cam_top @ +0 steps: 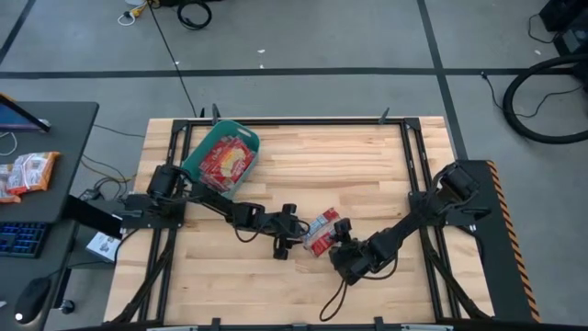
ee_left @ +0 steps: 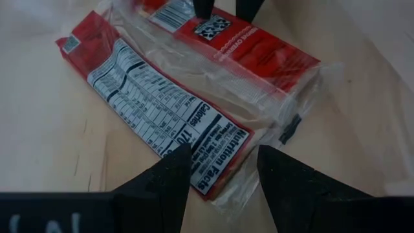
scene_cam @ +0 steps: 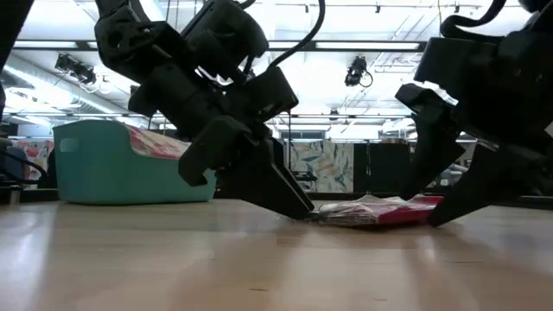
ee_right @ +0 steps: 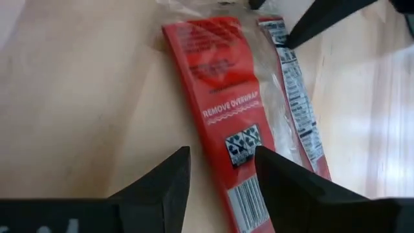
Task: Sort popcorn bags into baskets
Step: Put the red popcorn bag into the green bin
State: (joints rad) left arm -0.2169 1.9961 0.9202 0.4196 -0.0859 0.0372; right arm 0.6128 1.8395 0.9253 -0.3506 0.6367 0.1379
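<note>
One red popcorn bag lies flat on the wood near the table's middle. One half shows a white nutrition panel [ee_left: 162, 97]. The other shows red print in clear overwrap [ee_right: 220, 97]. My left gripper [ee_left: 223, 158] is open, low over the label half's near end, one finger on each side of it. My right gripper [ee_right: 220, 162] is open in the same way over the barcode end of the other half, coming from the opposite side. The teal basket [cam_top: 197, 154] stands at the table's far left, with several red bags [cam_top: 225, 161] inside. My left gripper's fingers [ee_left: 174, 171] straddle the end of the label half [ee_left: 217, 171], slanting down from the table's left; I cannot tell whether they touch it. My right gripper's fingers [ee_right: 275, 178] straddle the barcode end [ee_right: 240, 152] of the other half; whether they touch cannot be told.
A dark side desk left of the table carries an orange-white packet [cam_top: 28, 171] and a keyboard [cam_top: 18, 237]. Black frame rails [cam_top: 413, 156] run along the table's sides. Bare wood [cam_top: 331, 165] lies between the basket and the right arm's base.
</note>
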